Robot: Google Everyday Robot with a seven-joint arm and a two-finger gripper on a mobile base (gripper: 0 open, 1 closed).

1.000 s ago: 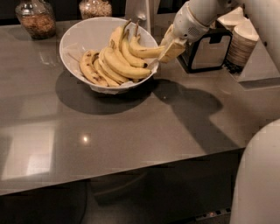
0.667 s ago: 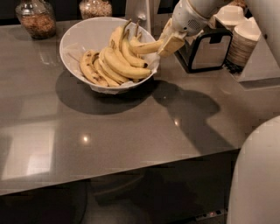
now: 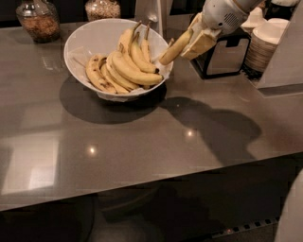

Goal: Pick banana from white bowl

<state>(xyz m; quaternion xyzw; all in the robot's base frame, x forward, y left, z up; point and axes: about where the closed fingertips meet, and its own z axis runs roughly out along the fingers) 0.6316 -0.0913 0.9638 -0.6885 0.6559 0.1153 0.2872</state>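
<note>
A grey, glossy counter [image 3: 142, 142] fills most of the view, its front edge running across the lower part and its back edge near the top. At the front right corner a pale curved part of the robot's body [image 3: 292, 212] shows.

The white bowl [image 3: 90, 35] stands towards the back edge, left of the middle, and throws a round shadow on the counter in front of it. Inside it lies a bunch of clustered bananas [image 3: 125, 70], some brown-speckled, their stems pointing up towards the back rim.

Near the back right corner stands a black-framed holder [image 3: 222, 59], and just to its right a stack of white cups [image 3: 265, 45]. Two glass jars with brown contents sit along the back edge: one [image 3: 38, 19] in the back left corner and one [image 3: 102, 8] behind the bowl.

The white arm [image 3: 225, 14] reaches in from the back right. Its gripper [image 3: 190, 42] hangs just above and beside the bowl's right rim, in front of the holder. Its tan fingers [image 3: 202, 43] are closed around the upper end of the banana [image 3: 173, 49].

The banana is single, yellow and tilted, its lower end pointing down and left towards the rim. It is raised clear of the bunch and looks apart from the bowl.
</note>
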